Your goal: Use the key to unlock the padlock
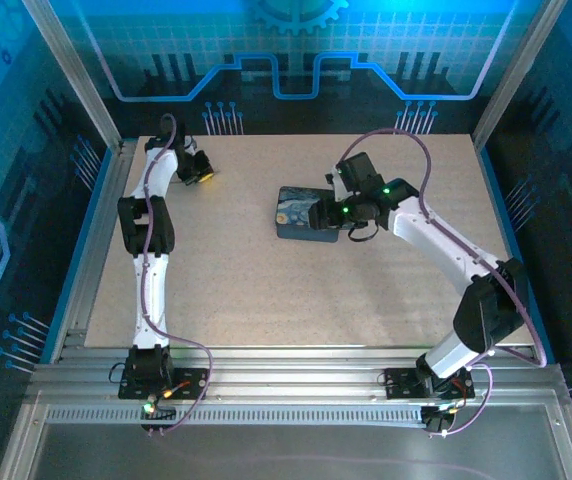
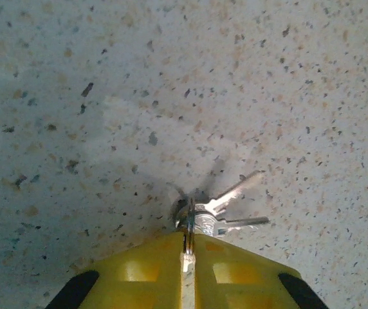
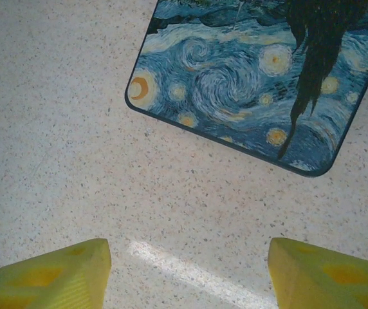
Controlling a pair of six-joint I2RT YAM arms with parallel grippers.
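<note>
My left gripper (image 2: 189, 241) is at the far left of the table (image 1: 204, 172), its yellow fingers (image 2: 145, 273) pressed together on a thin metal edge of the key (image 2: 232, 193) bunch. Two silvery blades fan out to the right, just above the speckled tabletop. The right gripper (image 3: 187, 257) hovers open over bare table, with nothing between its fingers. From above it sits at the right side of the swirl-painted box (image 1: 328, 213). The padlock is hidden from me.
The blue-and-yellow swirl-painted box (image 1: 296, 215) lies flat near the table's middle, and its corner (image 3: 248, 84) is just ahead of the right fingers. A metal frame and blue walls (image 1: 76, 250) bound the speckled table (image 1: 266, 300).
</note>
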